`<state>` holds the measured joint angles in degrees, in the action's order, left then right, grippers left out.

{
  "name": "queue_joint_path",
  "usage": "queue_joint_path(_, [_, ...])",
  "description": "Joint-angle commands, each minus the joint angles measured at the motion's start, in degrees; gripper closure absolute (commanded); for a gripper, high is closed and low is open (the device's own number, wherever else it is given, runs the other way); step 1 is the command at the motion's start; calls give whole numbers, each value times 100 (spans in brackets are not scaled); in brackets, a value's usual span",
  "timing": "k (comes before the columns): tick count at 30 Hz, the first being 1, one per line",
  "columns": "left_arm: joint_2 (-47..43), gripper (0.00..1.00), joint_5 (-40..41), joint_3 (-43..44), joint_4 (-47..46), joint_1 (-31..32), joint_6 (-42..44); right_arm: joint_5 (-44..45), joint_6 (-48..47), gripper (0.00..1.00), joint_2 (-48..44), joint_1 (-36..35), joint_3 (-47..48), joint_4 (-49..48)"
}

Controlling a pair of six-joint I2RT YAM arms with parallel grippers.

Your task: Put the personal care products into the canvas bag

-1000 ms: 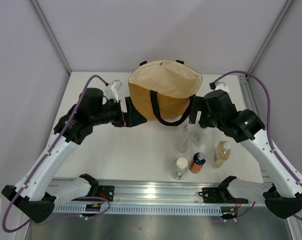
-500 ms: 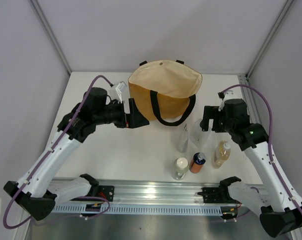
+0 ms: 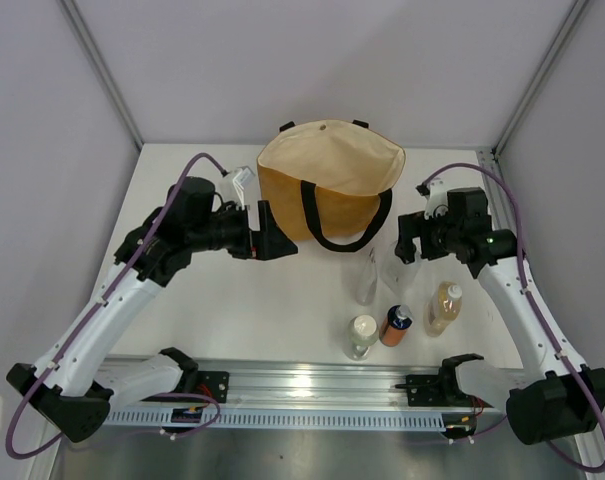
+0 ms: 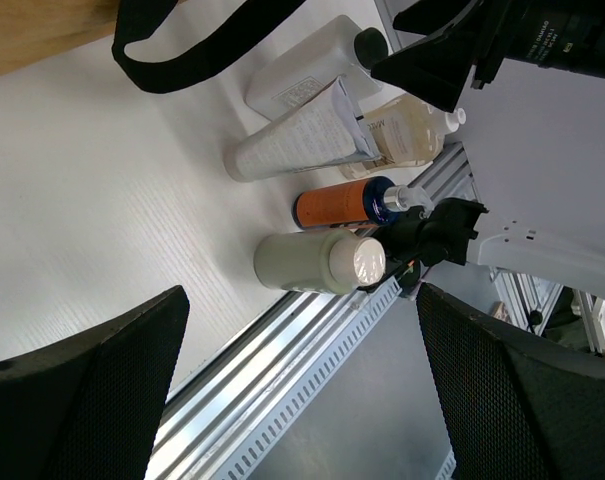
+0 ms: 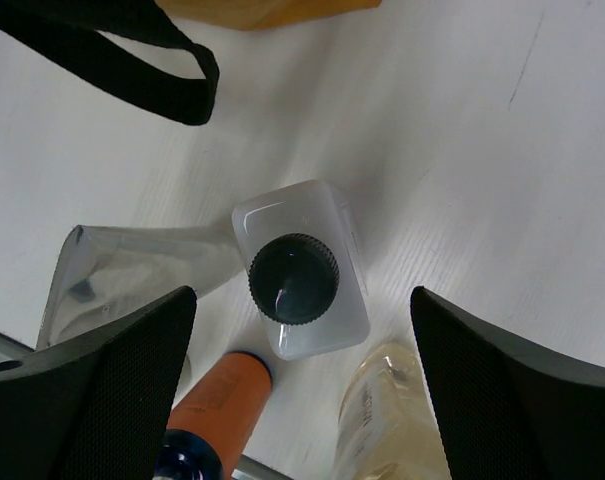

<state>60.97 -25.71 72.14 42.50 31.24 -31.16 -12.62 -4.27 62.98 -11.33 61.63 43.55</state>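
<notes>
nothing in the canvas bag [image 3: 327,170] afaict, all 5 bottles [image 3: 394,325] on the bench [image 3: 232,300] near-right. left fingers [image 4: 82,390] & right fingers [image 5: 92,390] both wide open, empty

The left arm [image 3: 107,305] and right arm [image 3: 527,310] are built of white links and black joints, each trailed by a purple cable [image 3: 194,157]. Black mesh-textured fingers [image 4: 82,400] are fitted to the left tool [image 4: 297,330] and right tool [image 5: 302,330].

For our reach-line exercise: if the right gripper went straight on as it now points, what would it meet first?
Probably the dark cap of the clear bottle, centred between the right gripper's open jaws; depth is unclear.
</notes>
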Motion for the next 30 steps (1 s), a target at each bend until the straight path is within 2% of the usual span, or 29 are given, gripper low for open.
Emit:
queue_joint_path(1, [-103, 1, -65, 2, 13, 31, 154, -241, -381, 8, 30, 17, -98, -65])
queue_joint_path(13, [38, 1, 5, 63, -84, 31, 31, 242, -407, 15, 486, -210, -292, -497])
queue_joint_path(22, [82, 1, 391, 388, -93, 31, -347, 515, -197, 20, 829, -291, -405, -988])
queue_joint_path(27, [476, 1, 1180, 1020, 161, 31, -488, 524, -100, 26, 830, -264, -555, -1305])
queue_joint_path(28, [573, 1, 1305, 1491, 371, 22, -497, 533, -109, 27, 882, -264, -564, -1288])
queue_joint_path(30, [906, 1, 1620, 1820, 565, 22, -470, 577, -135, 25, 926, -299, -651, -1296])
